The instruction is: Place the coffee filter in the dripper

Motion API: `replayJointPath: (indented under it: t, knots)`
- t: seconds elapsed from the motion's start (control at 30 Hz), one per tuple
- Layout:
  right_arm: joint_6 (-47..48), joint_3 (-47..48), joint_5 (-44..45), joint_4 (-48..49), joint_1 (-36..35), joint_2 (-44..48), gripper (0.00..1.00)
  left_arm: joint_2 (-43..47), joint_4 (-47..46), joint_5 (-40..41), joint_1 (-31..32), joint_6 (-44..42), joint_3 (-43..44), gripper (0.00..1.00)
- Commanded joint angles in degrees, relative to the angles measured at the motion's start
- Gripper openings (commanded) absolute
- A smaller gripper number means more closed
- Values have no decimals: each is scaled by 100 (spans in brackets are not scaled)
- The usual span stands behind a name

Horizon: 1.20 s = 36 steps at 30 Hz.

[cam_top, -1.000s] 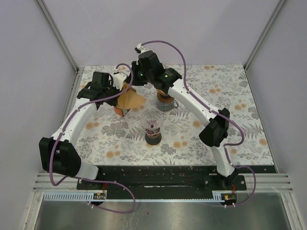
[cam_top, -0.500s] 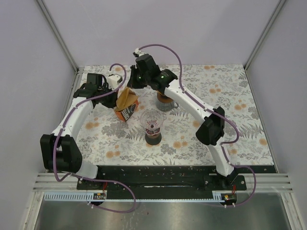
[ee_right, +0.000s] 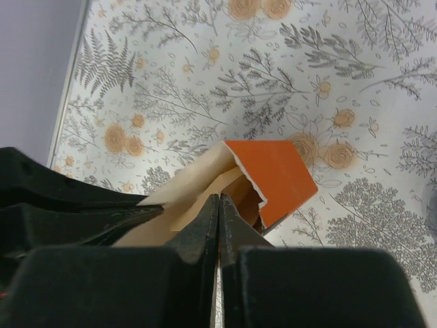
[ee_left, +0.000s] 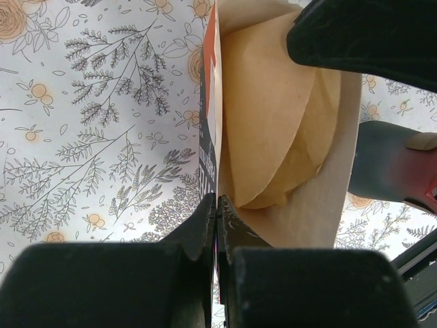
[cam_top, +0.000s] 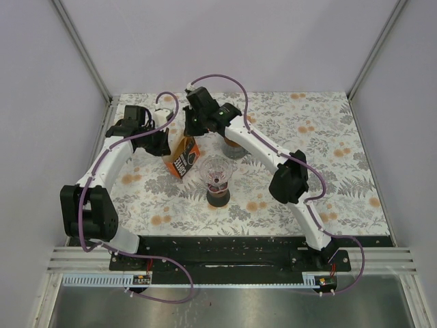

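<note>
At the back left of the flower-printed tablecloth [cam_top: 328,137], the top view shows one orange cardboard filter box [cam_top: 183,158] lying tilted at ten o'clock from one clear glass dripper on a dark base [cam_top: 218,176]. One grey cup with a brown top [cam_top: 235,146] stands at one o'clock from the dripper. Both arms meet at the box: the left gripper [cam_top: 164,141] at the box's ten o'clock and the right gripper [cam_top: 193,130] at its twelve o'clock. From above, brown filter paper shows in the box's open mouth.

The left wrist camera looks straight into the open box. There, brown paper coffee filters [ee_left: 266,116] lie stacked in several overlapping curved layers, too close to count. The left gripper is clamped on the box's orange side wall at six o'clock from the stack. A black finger of the right gripper covers the stack's one o'clock corner.

The right wrist camera shows the box's torn orange flap [ee_right: 273,174] at one o'clock. The right gripper's tips are pinched together on a thin tan filter edge at the box mouth.

The filters are all in the box, apart from the dripper.
</note>
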State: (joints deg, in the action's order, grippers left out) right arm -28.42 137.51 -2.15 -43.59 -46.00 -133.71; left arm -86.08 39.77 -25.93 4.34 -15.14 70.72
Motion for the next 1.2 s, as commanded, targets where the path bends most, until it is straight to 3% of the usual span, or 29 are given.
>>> replayJointPath:
  t: [0.0, 0.4, 0.7, 0.93, 1.17]
  knots:
    - [118, 557, 48, 88, -111, 143, 0, -40, -110, -61, -21, -16, 109, 0]
    - [153, 409, 540, 465, -111, 732, 0, -93, -110, -43, -21, -104, 56, 0]
    - [21, 181, 408, 773, -111, 802, 0, -40, -110, -122, -21, -112, 47, 0]
    - [-67, -453, 1532, 799, -427, 768, 0, 48, -197, -35, 14, 20, 65, 0]
    - [-208, -691, 1542, 1274, -463, 960, 0, -57, -250, 141, 41, -235, -102, 0]
